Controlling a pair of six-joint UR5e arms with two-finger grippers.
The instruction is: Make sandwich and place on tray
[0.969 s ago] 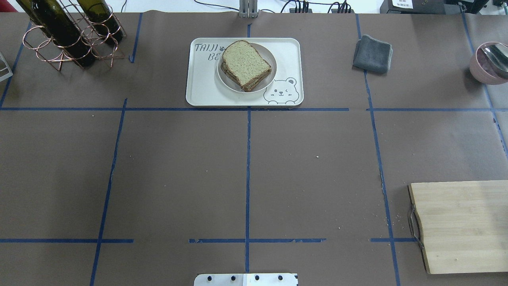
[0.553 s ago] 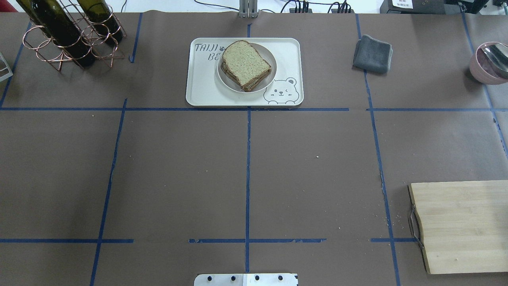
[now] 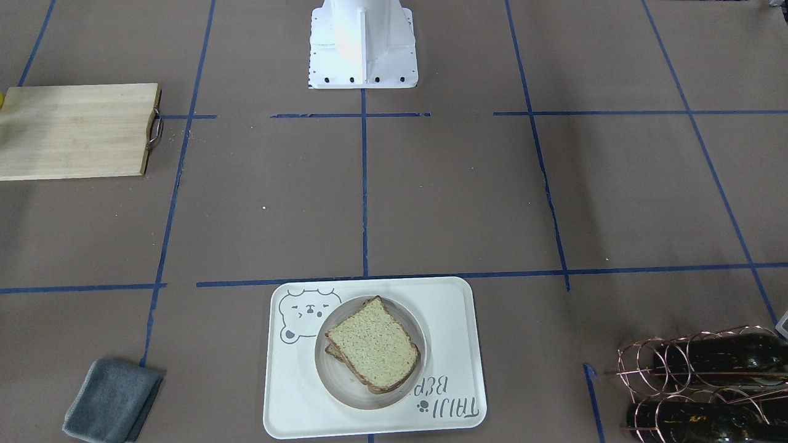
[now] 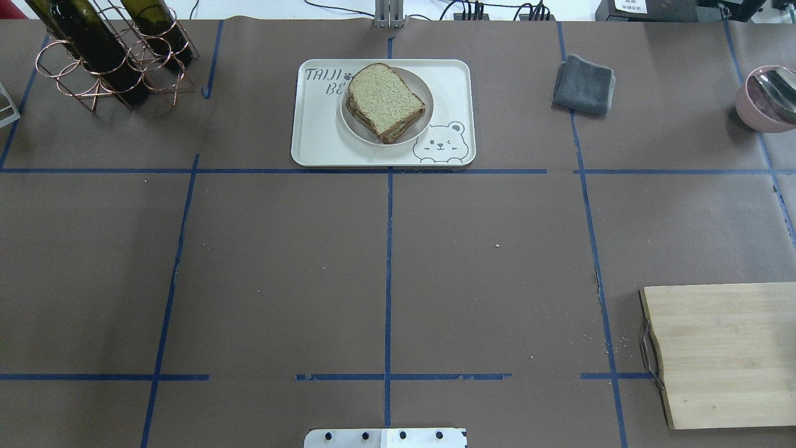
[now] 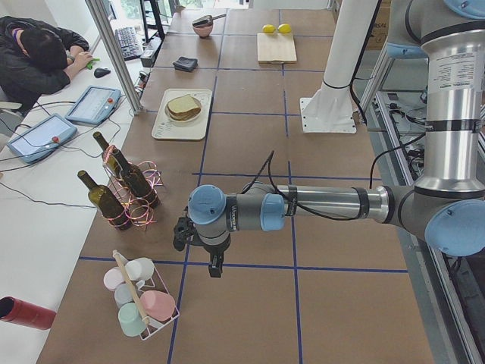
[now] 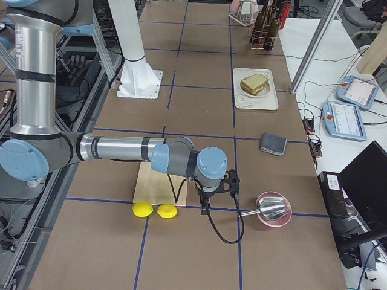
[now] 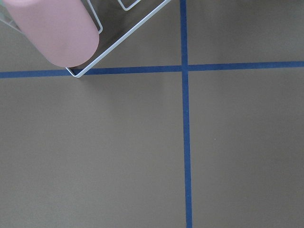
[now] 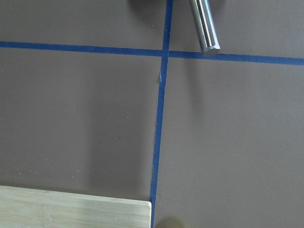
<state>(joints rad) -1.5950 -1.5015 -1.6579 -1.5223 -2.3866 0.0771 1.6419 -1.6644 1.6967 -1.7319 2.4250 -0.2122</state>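
The sandwich [image 4: 385,99], two tan bread slices stacked, lies on a small round white plate [image 4: 426,93] on the cream tray [image 4: 317,137] at the table's far centre. It also shows in the front-facing view [image 3: 372,341]. The egg is hidden. Both arms are out to the table's ends, far from the tray. My left gripper [image 5: 180,233] shows only in the left side view and my right gripper [image 6: 233,181] only in the right side view. I cannot tell whether either is open or shut.
A copper rack with wine bottles [image 4: 106,50] stands far left. A grey cloth [image 4: 584,84] and a pink bowl with a ladle [image 4: 768,99] are far right. A wooden cutting board [image 4: 721,354] lies near right, two lemons [image 6: 154,209] beside it. A wire cup rack [image 5: 140,299] is near the left gripper.
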